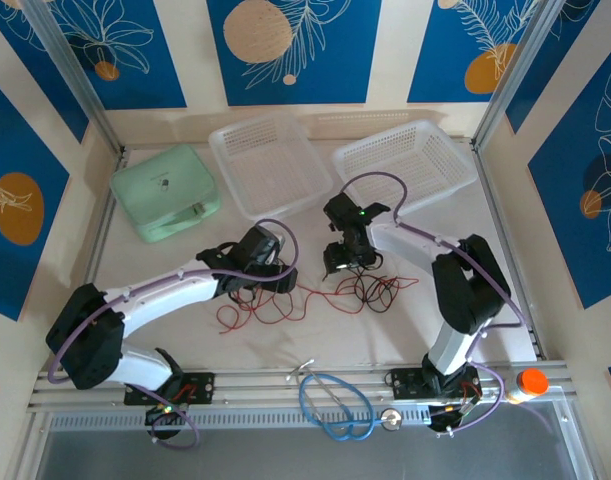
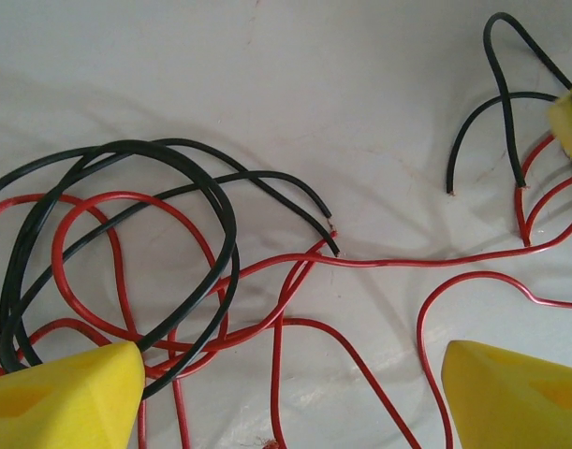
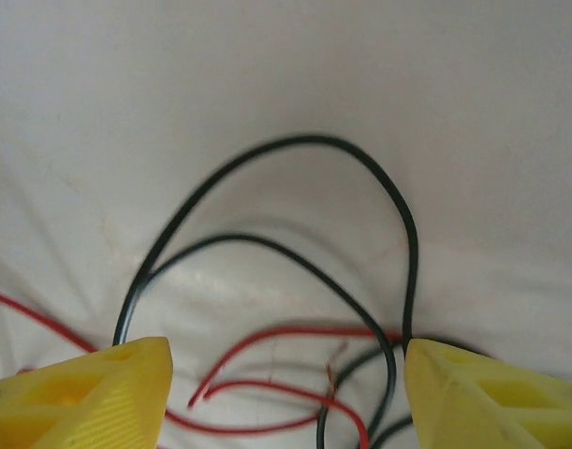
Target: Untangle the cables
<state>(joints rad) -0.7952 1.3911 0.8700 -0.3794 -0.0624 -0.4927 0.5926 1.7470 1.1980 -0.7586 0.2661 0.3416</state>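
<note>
1. The cables lie as one loose red-and-black tangle on the surface, between the two arms. Both arms hang low over it, one at each end.
2. The left fingers stand wide apart, with nothing between them but wire lying flat below. Judging from this, the step in hand is choosing a strand to grip.
3. Take a single strand. The black loops cross over the red loops on the left of this wrist view, so a bite there would likely catch several at once. The long red run heading right lies alone and looks the cleaner target.
4. The right fingers are apart too, straddling a black arch without pinching it. One leg of the arch runs right against the inner edge of one finger, so centre on that leg before shutting.
5. Draw the arms apart slowly and low along the surface. Thin wire springs and drags its neighbours, so pause if the whole knot starts to travel.
</note>
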